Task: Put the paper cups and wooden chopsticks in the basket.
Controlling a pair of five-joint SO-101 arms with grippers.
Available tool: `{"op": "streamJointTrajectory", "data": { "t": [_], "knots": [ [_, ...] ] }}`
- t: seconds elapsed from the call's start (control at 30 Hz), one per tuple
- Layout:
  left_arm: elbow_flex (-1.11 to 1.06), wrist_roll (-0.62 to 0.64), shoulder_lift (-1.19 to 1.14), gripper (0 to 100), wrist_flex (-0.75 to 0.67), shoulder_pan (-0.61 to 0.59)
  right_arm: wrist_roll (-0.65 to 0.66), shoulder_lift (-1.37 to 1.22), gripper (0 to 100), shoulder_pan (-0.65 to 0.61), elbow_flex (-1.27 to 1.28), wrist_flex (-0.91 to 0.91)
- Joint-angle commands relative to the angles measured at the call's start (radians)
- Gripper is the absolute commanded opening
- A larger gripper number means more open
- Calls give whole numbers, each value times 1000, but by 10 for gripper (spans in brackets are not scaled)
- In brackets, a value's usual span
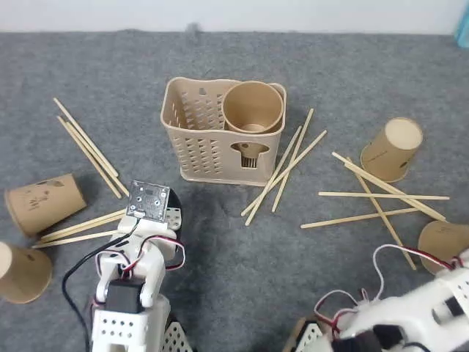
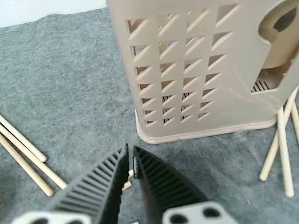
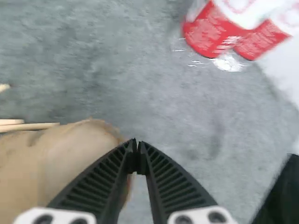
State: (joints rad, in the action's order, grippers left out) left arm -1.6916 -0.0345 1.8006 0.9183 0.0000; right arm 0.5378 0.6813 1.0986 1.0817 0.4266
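Note:
The beige slatted basket (image 1: 212, 143) stands mid-table with one paper cup (image 1: 253, 106) upright inside it. Other paper cups lie at the right (image 1: 392, 150), lower right (image 1: 443, 246), left (image 1: 44, 204) and lower left (image 1: 22, 273). Wooden chopsticks are scattered left (image 1: 88, 147), beside the basket (image 1: 286, 169) and right (image 1: 381, 194). My left gripper (image 2: 131, 161) is shut, low in front of the basket (image 2: 196, 70), with chopsticks (image 2: 23, 149) to one side. My right gripper (image 3: 137, 156) is shut beside a lying cup (image 3: 46, 163).
Grey carpet covers the table. More chopsticks (image 1: 80, 227) lie just left of the left arm (image 1: 139, 264). Three chopsticks (image 2: 280, 144) lie by the basket's corner. A red and white packet (image 3: 224, 28) lies beyond the right gripper. The right arm (image 1: 410, 315) sits at the bottom right.

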Motion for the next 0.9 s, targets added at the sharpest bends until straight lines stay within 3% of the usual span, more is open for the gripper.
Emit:
{"op": "streamJointTrajectory", "data": {
  "t": [0.0, 0.23, 0.4, 0.5, 0.73, 0.87],
  "knots": [
    [5, -11, 5, 15, -5, -5, 55, -85, 6, 82, -3, -105],
    [5, -11, 5, 15, -3, -5, 107, -286, 6, 206, -49, -292],
    [5, -11, 5, 15, -3, -5, 101, -449, 6, 277, -244, -245],
    [5, -11, 5, 15, -3, -5, 106, -519, 6, 286, -423, -62],
    [5, -11, 5, 15, -3, -5, 106, -552, 6, 282, -842, 556],
    [5, -11, 5, 15, -5, -5, 107, -558, 28, 275, -1026, 797]
  ]
}}
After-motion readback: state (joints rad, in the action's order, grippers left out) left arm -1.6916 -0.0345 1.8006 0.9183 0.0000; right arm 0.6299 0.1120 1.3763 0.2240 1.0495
